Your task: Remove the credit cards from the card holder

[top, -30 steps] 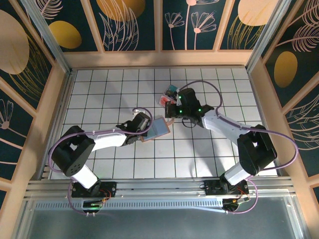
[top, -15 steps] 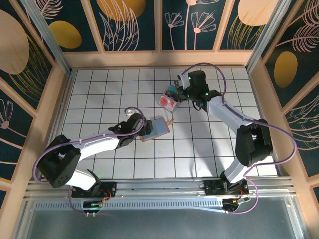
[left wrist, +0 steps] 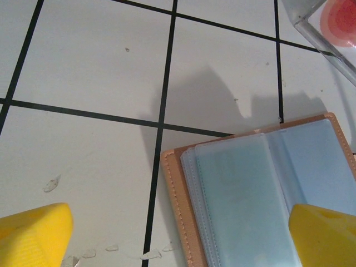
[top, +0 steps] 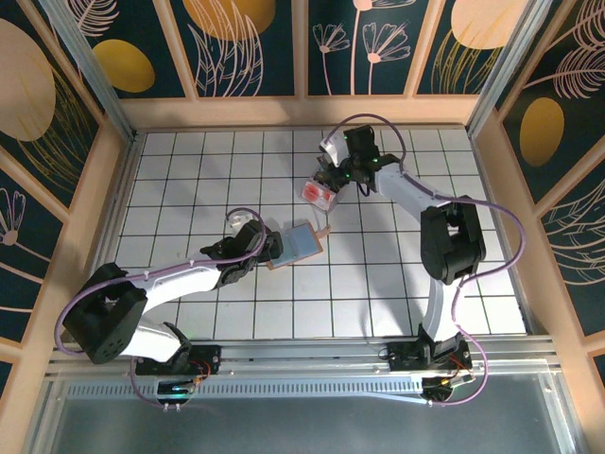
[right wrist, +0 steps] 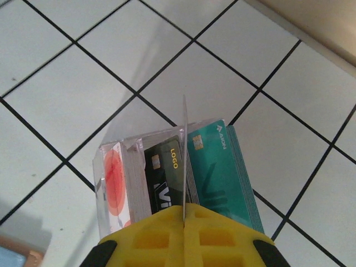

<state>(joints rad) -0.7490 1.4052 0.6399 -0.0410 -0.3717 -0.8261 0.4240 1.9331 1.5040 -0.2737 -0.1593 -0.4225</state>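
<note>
Leather card holder (left wrist: 250,200), tan and stitched, lies open, glossy blue-grey inside.

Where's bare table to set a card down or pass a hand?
Free: far-left tiles, between left wall and clear box; near tiles, between card holder and arm bases. Crowded: centre, where left hand sits at the card holder and right hand holds a card over the box.

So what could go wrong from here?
The right pincer pinches a thin card by one edge at the clear box; it might slip or snag on the stacked cards there. The left pincer stands open over the card holder, which lies loose and could shift if bumped.
</note>
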